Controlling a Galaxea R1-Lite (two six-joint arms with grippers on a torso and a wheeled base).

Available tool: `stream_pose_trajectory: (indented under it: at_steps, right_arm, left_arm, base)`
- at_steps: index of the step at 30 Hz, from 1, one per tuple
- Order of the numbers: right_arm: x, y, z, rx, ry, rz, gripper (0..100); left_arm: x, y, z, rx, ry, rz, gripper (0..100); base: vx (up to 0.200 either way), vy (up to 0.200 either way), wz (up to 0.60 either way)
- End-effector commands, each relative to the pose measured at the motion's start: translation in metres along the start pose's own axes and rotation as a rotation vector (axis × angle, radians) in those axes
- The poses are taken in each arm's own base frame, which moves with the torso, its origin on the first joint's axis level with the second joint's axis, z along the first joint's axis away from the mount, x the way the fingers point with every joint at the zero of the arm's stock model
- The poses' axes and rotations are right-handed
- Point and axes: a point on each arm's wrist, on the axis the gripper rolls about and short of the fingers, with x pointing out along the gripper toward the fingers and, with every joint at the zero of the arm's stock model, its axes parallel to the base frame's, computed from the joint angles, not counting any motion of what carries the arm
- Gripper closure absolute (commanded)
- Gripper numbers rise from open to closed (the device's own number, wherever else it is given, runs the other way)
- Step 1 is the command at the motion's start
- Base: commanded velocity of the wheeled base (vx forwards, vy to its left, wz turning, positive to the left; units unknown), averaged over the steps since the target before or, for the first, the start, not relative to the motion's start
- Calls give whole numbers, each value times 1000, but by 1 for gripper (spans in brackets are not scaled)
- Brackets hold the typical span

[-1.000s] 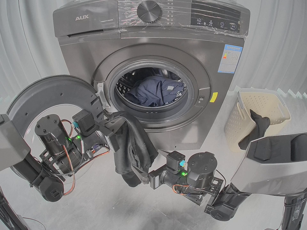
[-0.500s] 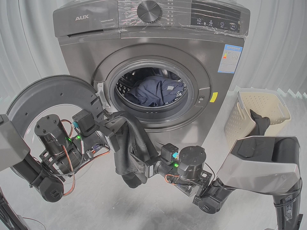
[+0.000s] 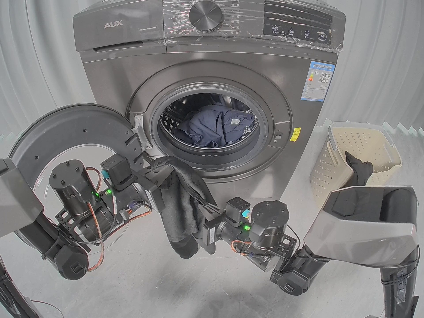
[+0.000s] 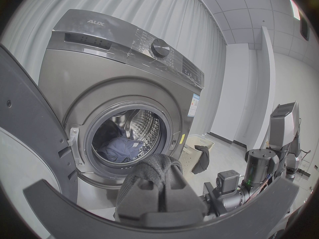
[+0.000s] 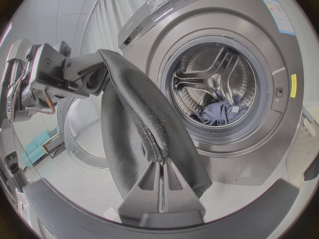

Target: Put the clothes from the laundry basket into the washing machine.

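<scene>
- Washing machine [image 3: 132,80]: dark metallic grey, with a black control panel [image 3: 296,25].
- Hanging garment [image 3: 181,199]: black, fine mesh weave.
- Clothes in the drum [image 3: 212,126]: navy blue.
- Laundry basket [image 3: 375,144]: cream, dotted with small holes.
- Cloth [image 3: 358,171] over its rim: black.
- Sticker [image 3: 295,134]: yellow.

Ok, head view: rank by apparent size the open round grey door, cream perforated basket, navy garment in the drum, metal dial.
1. Open round grey door, nearest the camera.
2. Cream perforated basket, partly hidden.
3. Navy garment.
4. Metal dial, smallest.
</scene>
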Motion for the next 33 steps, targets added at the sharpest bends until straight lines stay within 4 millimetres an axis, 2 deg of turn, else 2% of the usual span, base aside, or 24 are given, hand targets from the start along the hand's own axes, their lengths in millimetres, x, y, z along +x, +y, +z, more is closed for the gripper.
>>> stream_pose_trajectory:
  at_steps: [1, 7, 14, 15, 24, 33]
  right_arm:
    - [-12, -7, 18, 0, -14, -18, 100]
    - [-12, -30, 26, 2, -28, -78, 100]
    - [-9, -29, 19, 1, -14, -73, 100]
    - [-7, -28, 16, 0, -9, -72, 0]
    - [7, -35, -19, -13, 51, -88, 0]
    - [14, -35, -24, -14, 49, -88, 0]
  left_arm:
    - [0, 1, -4, -3, 15, 3, 100]
    - [-1, 0, -5, -3, 20, -1, 100]
    - [-2, -2, -5, -4, 23, -7, 100]
    - [-1, -3, -5, -6, 23, -8, 100]
    - [-2, -4, -4, -5, 17, -13, 100]
    - [-2, -5, -2, -4, 13, -14, 100]
  base:
    - [0, 0, 0]
    - [0, 0, 0]
    - [0, 0, 0]
    - [0, 0, 0]
    - [0, 0, 0]
    - [0, 0, 0]
